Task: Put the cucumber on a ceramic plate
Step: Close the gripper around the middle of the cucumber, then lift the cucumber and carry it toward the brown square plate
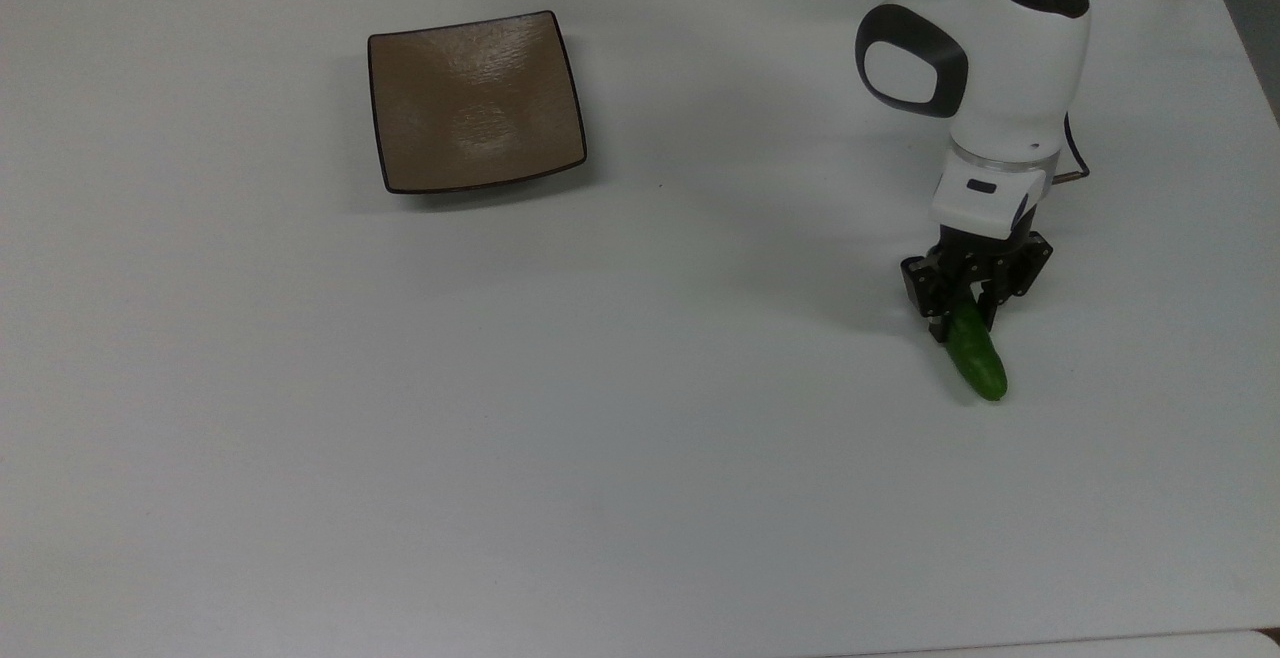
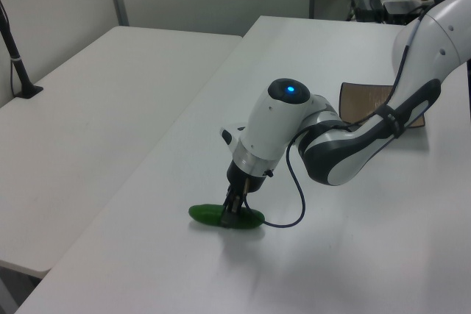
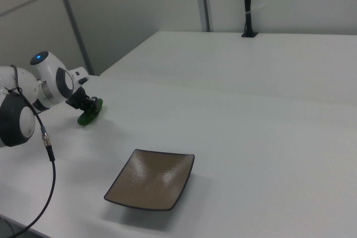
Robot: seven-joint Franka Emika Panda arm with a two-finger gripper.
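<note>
On white table, jaws clamping cucumber, ceramic plate well apart

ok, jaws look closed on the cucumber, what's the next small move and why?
Probably a straight lift. The gripper has its jaws closed around the middle of the small dark green cucumber, which lies on the white table. The square brown ceramic plate sits empty, far toward the top view's left, so the cucumber likely needs clearance before travelling.

Cucumber on table at the top view's right, under gripper; ceramic plate well apart, toward the top view's upper left.
</note>
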